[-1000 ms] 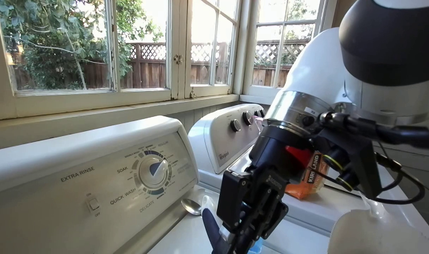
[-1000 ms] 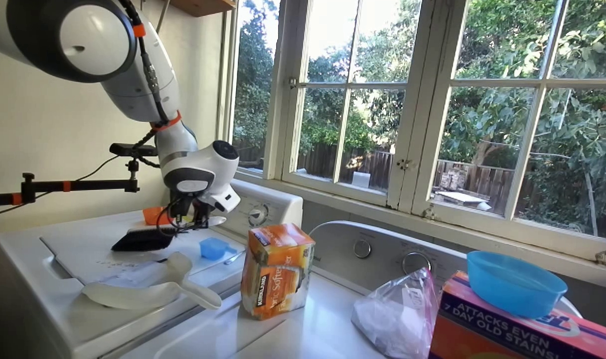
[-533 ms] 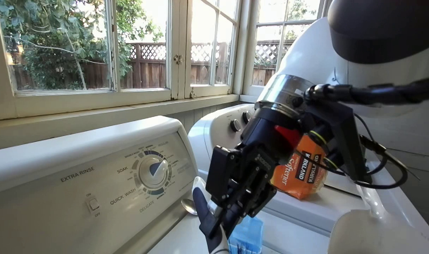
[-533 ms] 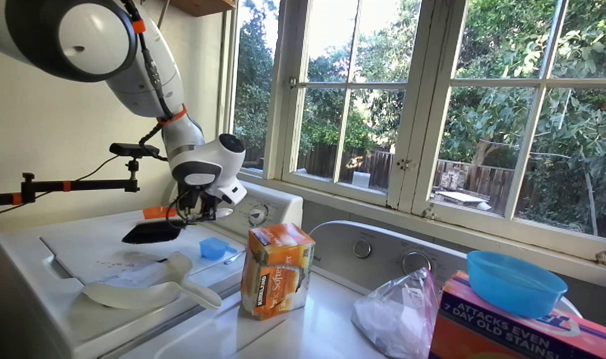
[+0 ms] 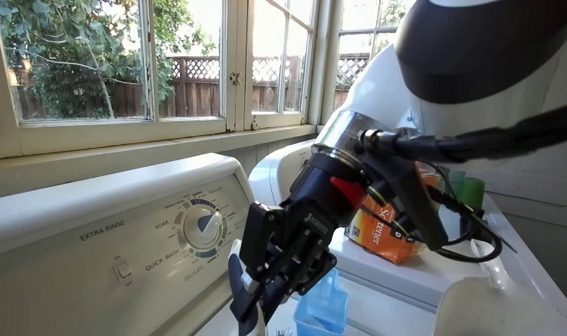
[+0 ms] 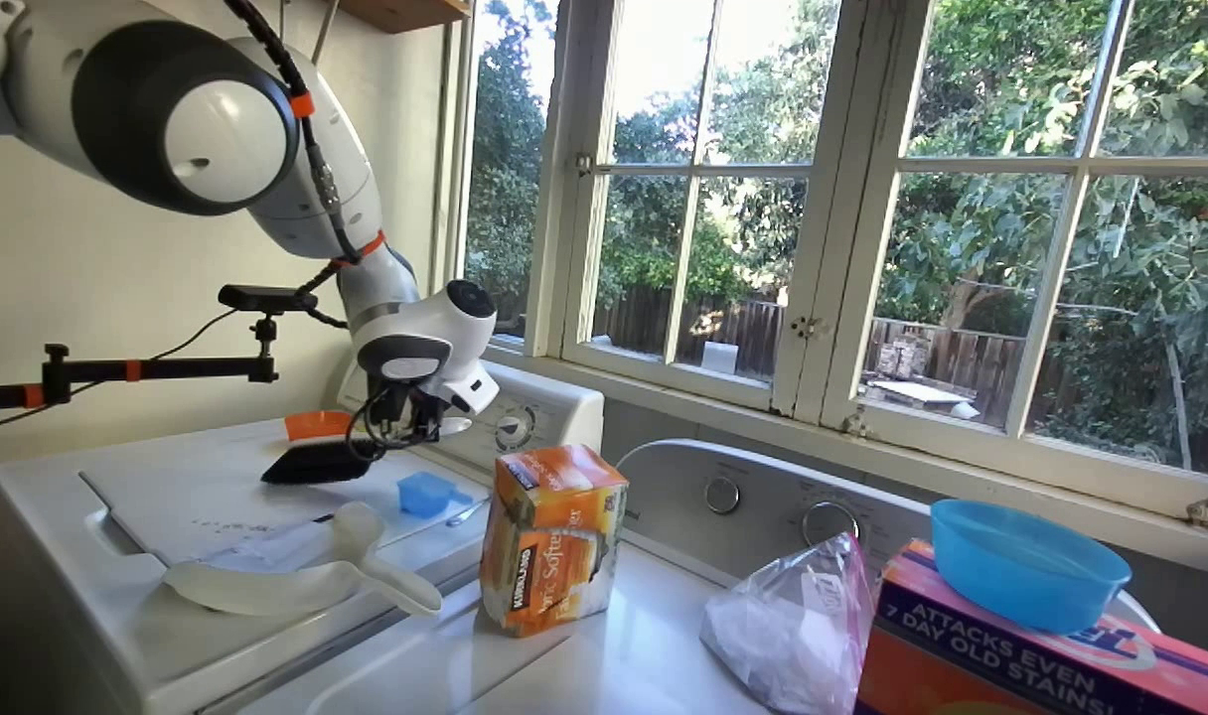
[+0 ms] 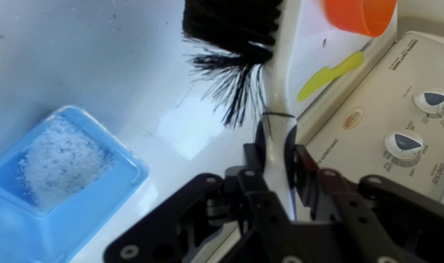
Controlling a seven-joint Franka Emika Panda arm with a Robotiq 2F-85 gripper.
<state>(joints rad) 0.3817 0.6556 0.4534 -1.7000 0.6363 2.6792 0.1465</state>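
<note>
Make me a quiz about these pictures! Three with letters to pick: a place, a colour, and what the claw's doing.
1. Where is the bowl?
A) on a box
B) in the bag
C) in the dustpan

2. What colour are the bristles on the brush?
A) red
B) yellow
C) black

3. How is the gripper?
A) open and empty
B) shut on the handle
C) shut on a spoon

1 A: in an exterior view it sits atop the box.
2 C: they look black in the wrist view.
3 B: its jaws grip both sides there.
</note>
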